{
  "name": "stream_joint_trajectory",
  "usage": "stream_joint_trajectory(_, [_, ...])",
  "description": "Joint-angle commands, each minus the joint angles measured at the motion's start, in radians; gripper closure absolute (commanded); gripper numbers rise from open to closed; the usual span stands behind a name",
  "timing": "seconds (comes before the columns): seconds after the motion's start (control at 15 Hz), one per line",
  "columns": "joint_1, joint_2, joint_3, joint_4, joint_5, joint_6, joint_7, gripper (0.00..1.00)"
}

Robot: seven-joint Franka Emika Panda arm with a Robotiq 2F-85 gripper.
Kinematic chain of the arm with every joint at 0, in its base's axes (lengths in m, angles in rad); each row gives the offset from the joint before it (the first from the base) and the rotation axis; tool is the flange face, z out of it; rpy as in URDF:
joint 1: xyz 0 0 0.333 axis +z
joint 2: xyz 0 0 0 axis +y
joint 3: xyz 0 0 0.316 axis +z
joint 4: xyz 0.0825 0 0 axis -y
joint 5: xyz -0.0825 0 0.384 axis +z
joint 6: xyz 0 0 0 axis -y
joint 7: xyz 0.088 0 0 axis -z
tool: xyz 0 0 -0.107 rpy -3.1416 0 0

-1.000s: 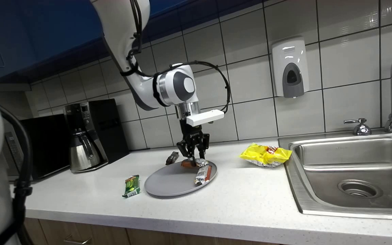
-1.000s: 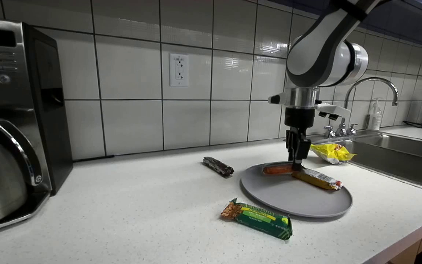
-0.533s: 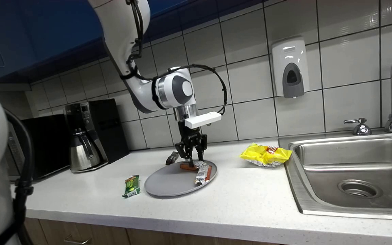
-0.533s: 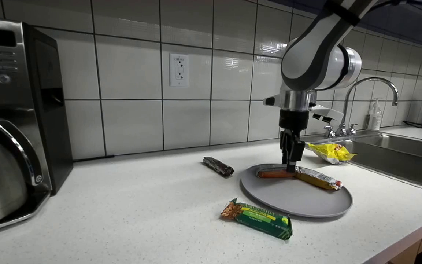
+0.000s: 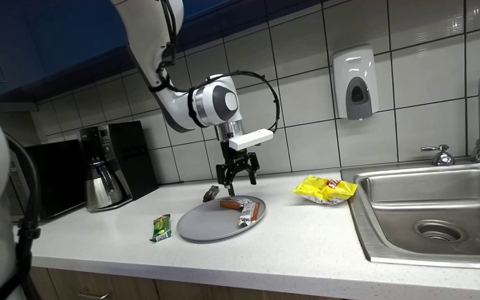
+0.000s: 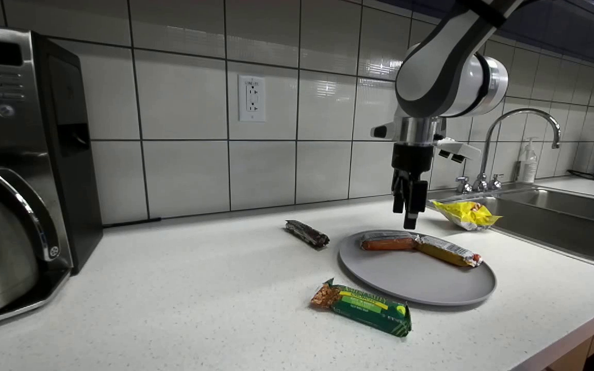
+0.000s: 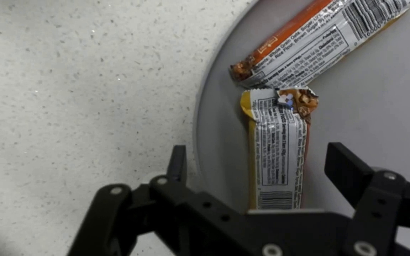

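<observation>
The gripper hangs above the plate, spread wide and empty, with a silver-backed bar lying below it on that plate, one end touching a second bar. I'd count two bars on the plate and two off: a green bar just beside it, a dark bar near. The green one seems to say "Nature Valley Crunchy"; the second, "Whole Grain Oats."

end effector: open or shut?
Open. In the wrist view the end effector has its fingers wide apart; the bar below lies ungripped on the plate.
</observation>
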Motion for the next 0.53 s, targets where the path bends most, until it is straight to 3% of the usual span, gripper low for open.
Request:
stream_joint_trajectory(0.0, [-0.001, -0.014, -0.003, 0.008, 0.002, -0.016, -0.005, 0.0])
stream_joint_trajectory(0.47, [0.005, 0.017, -0.02, 0.066, 0.0, -0.038, 0.052, 0.0])
